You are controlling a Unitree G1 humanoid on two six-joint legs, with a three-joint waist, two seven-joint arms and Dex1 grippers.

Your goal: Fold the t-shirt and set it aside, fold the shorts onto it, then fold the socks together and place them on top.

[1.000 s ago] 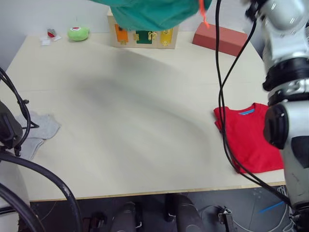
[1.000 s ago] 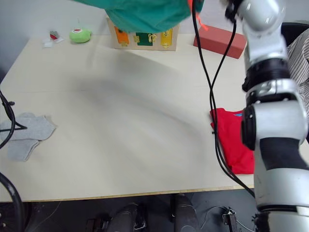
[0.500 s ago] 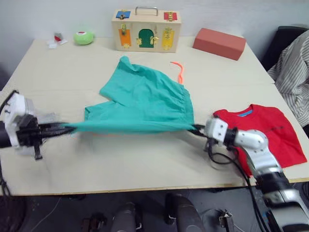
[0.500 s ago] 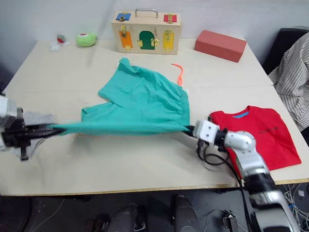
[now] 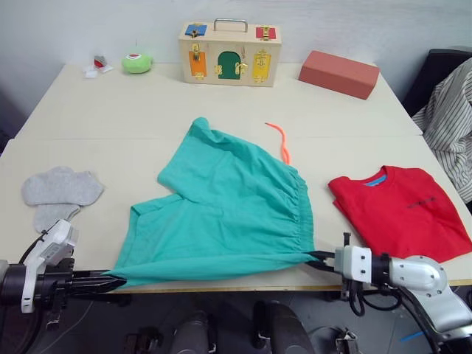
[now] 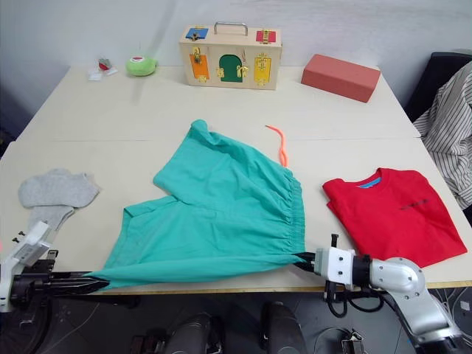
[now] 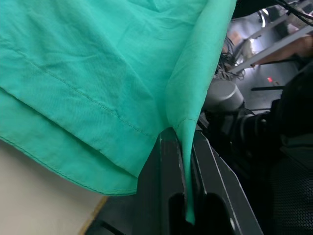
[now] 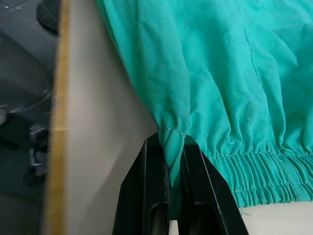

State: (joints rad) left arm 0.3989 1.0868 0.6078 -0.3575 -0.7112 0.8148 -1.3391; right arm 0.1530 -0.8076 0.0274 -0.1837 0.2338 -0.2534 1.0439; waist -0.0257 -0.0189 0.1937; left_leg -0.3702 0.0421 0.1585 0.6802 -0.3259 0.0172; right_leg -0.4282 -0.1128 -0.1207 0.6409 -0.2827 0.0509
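Note:
The teal-green shorts (image 5: pixel 228 214) lie spread flat across the table's middle, their orange drawstring (image 5: pixel 280 140) trailing toward the back. My left gripper (image 5: pixel 110 281) is shut on the shorts' near left corner at the front edge. My right gripper (image 5: pixel 318 259) is shut on the waistband corner (image 8: pixel 171 142) at the near right. The folded red t-shirt (image 5: pixel 402 210) rests on the right side of the table. The grey socks (image 5: pixel 57 192) lie overlapping near the left edge.
A wooden latch box (image 5: pixel 230 43), a salmon-red block (image 5: pixel 339 74) and a small green toy (image 5: pixel 137 63) stand along the table's back. A striped garment (image 5: pixel 450 118) hangs over a chair beyond the right edge.
The shorts have come down from overhead and been drawn toward me until they lie flat. Both grippers have pulled back to the front edge, still holding their corners.

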